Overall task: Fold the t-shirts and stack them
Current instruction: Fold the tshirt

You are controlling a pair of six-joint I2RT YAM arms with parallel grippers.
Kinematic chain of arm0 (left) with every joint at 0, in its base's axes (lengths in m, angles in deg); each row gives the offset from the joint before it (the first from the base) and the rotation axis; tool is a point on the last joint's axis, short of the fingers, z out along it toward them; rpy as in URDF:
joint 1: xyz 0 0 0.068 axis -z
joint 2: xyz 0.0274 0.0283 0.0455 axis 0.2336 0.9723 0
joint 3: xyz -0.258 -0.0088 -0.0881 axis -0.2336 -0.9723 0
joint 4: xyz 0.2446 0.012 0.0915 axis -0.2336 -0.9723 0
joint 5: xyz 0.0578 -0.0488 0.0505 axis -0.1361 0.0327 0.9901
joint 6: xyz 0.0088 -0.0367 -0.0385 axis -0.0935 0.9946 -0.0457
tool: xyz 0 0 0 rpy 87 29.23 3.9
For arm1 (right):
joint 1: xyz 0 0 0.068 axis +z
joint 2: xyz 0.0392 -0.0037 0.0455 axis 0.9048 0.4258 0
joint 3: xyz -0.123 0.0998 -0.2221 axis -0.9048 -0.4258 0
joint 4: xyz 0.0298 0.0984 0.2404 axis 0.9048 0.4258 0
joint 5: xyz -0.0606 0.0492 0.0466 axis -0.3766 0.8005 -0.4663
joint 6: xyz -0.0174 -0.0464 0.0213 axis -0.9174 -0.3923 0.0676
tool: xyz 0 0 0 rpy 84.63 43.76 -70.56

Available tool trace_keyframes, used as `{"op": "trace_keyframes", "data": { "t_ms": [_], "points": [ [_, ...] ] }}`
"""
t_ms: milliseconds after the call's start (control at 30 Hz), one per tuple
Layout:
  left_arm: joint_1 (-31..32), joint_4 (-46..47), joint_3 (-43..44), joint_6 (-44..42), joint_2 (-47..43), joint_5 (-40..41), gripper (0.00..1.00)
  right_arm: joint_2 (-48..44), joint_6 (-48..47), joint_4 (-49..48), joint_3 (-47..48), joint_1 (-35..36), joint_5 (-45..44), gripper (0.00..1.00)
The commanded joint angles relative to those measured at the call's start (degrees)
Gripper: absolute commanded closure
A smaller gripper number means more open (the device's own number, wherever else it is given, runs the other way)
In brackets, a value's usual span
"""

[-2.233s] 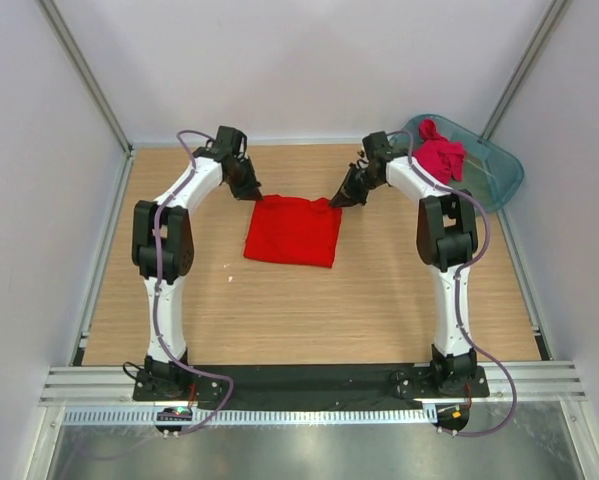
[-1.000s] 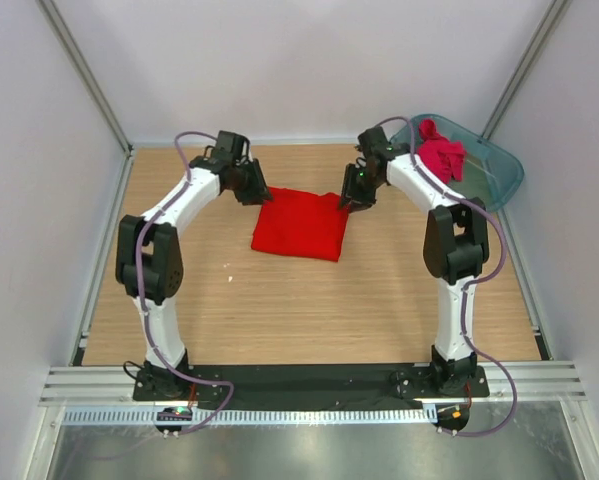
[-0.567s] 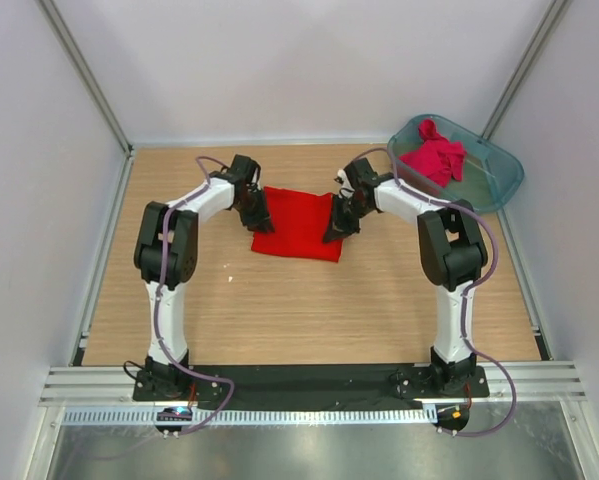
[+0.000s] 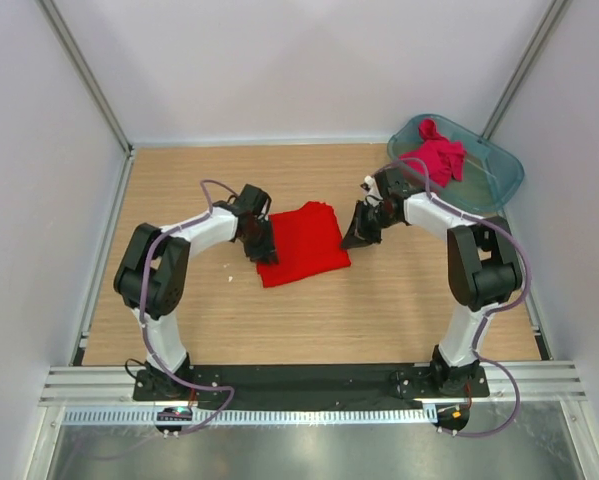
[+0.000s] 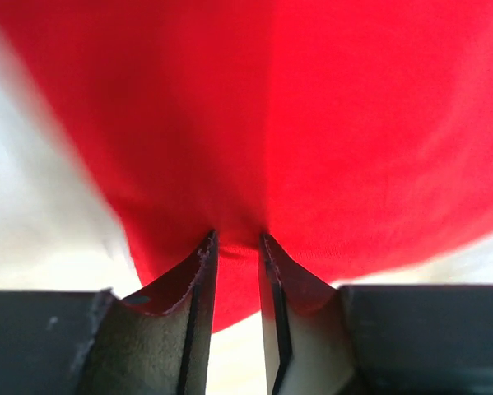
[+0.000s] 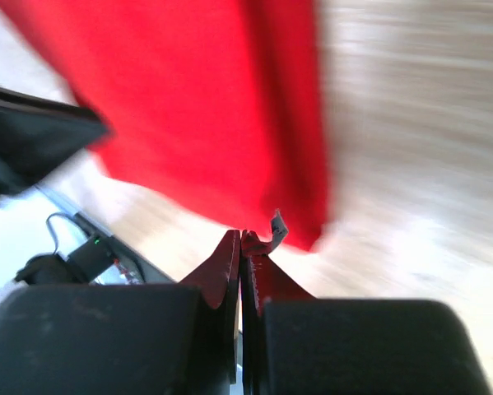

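The red t-shirt (image 4: 304, 245) lies folded into a flat packet on the wooden worktop (image 4: 379, 320), and I give every place from this shirt. At its left edge, toward the near corner, is my left gripper (image 4: 266, 248). In the left wrist view its jaws are slightly open at the red cloth, with a piece of the edge between the two fingers (image 5: 195, 284), and the rest of the shirt spreads out beyond them. Just beside the shirt's right edge is my right gripper (image 4: 358, 237), low over the worktop. In the right wrist view these jaws are pressed together with no gap, and their tips stand at the nearest edge of the shirt. Whether a thin bit of cloth is caught between them I cannot tell, because this view is blurred. A small grey scrap (image 6: 276, 224) sticks out from one of the tips. Farther back and to the right of the red t-shirt, well apart from it, the translucent teal tub (image 4: 499, 180) stands at the far right corner of the worktop. Inside it lies the crimson-pink t-shirt (image 4: 437, 155), crumpled and not folded.
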Motion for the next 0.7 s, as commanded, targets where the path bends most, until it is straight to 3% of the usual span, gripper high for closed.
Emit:
{"op": "trace_keyframes", "data": {
  "t_ms": [0,100,267,533,667],
  "points": [
    [2.62,-3.54,-4.68,2.83,-5.55,2.17,0.71,-5.24,1.57,-3.68,1.8,1.95,3.0,0.98],
    [2.53,-4.66,-1.8,1.27,-8.2,2.78,0.67,-0.96,5.79,-10.99,2.93,2.13,7.13,0.96],
    [-1.32,-6.7,8.67,-3.58,-4.0,1.3,0.65,7.84,12.38,-20.84,9.25,2.92,12.15,0.96],
    [-7.92,0.59,8.94,-4.63,1.37,-8.11,0.67,18.74,28.98,-41.21,14.96,3.98,16.73,0.97],
    [-8.98,3.13,9.11,-4.81,3.22,-9.08,0.67,23.58,32.95,-45.28,18.39,3.8,15.94,0.98]
  ]
}}
